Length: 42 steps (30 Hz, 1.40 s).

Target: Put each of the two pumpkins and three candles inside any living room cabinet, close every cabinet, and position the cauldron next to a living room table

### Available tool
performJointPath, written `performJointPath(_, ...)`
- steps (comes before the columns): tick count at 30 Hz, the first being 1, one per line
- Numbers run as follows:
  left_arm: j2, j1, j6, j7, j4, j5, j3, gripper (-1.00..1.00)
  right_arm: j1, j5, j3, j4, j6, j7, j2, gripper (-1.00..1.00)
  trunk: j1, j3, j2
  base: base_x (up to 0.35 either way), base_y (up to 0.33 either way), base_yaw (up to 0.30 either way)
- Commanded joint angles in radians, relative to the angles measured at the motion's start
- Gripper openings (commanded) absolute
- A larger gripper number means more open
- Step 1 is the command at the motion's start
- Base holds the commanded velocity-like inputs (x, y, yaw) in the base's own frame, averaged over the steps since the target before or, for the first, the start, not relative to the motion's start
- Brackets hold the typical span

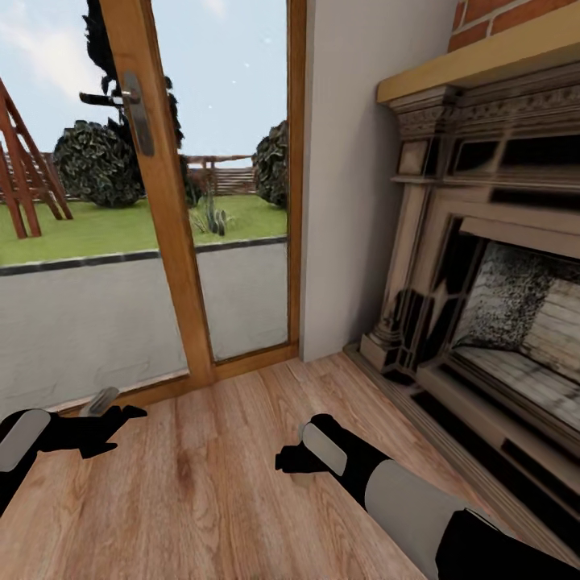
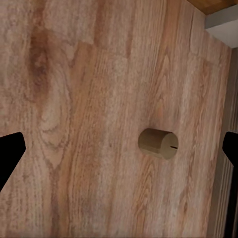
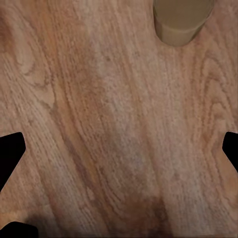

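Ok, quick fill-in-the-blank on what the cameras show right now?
1. The candle stands on the wooden ____.
2. At the head view's right is a ____ with a carved surround.
3. Both the left gripper and the right gripper are ____, holding nothing.
4. Through the glass door lies green ____.

Missing: floor; fireplace; open; grass

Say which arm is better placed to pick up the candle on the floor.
Probably the right. The candle looms large just beyond the open right pincer, though off its centre line; past the open left pincer it looks smaller, so farther.
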Motion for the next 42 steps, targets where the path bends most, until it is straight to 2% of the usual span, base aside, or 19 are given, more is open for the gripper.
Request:
performJointPath(1, 0.0, 0.0, 0.004, 0.01, -0.001, 0.01, 0.001, 1.0, -0.001, -0.011, 0.005, -0.001, -0.005, -0.01, 0.0, 1.0, 0.0, -0.001, 0.0, 0.029, 0.0, 0.0)
performJointPath(14, 0.001, 0.0, 0.003, 0.01, 0.004, 0.009, 0.002, 1.0, -0.001, -0.011, 0.001, -0.005, -0.021, -0.01, 0.0, 1.0, 0.0, -0.001, 0.0, 0.285, 0.0, -0.002)
performJointPath(22, 0.002, 0.0, 0.004, 0.01, 0.008, 0.01, 0.003, 1.0, -0.001, -0.012, -0.001, -0.006, -0.019, -0.006, 0.0, 1.0, 0.0, -0.005, 0.0, 0.336, 0.002, -0.169)
performJointPath(30, 0.002, -0.001, 0.004, 0.009, 0.008, 0.013, 0.005, 1.0, -0.001, -0.011, 0.0, -0.005, -0.02, -0.008, 0.0, 1.0, 0.0, -0.006, 0.0, 0.237, 0.035, -0.025)
performJointPath(32, 0.003, -0.001, 0.004, 0.009, 0.008, 0.025, 0.005, 1.0, -0.001, -0.011, 0.004, -0.004, -0.021, -0.012, 0.0, 1.0, 0.0, -0.006, 0.0, 0.024, 0.004, -0.001)
performJointPath(35, 0.022, -0.001, 0.004, 0.009, 0.008, 0.062, 0.004, 1.0, -0.001, -0.011, 0.007, -0.004, -0.022, -0.015, 0.0, 1.0, 0.0, -0.006, 0.0, 0.007, 0.001, 0.0)
performJointPath(37, 0.036, 0.0, 0.004, 0.009, 0.009, 0.107, 0.003, 1.0, -0.001, -0.011, 0.008, -0.004, -0.022, -0.016, 0.0, 1.0, 0.0, -0.01, -0.001, 0.002, 0.0, 0.0)
performJointPath(38, 0.039, 0.0, 0.004, 0.009, 0.009, 0.119, 0.003, 1.0, -0.001, -0.011, 0.008, -0.004, -0.022, -0.016, 0.0, 1.0, 0.001, -0.013, -0.001, 0.001, 0.0, 0.0)
performJointPath(42, 0.044, 0.0, 0.006, 0.009, 0.01, 0.138, 0.003, 1.0, -0.001, -0.01, 0.008, -0.004, -0.023, -0.016, 0.0, 1.0, 0.002, -0.029, -0.002, 0.0, 0.0, 0.0)
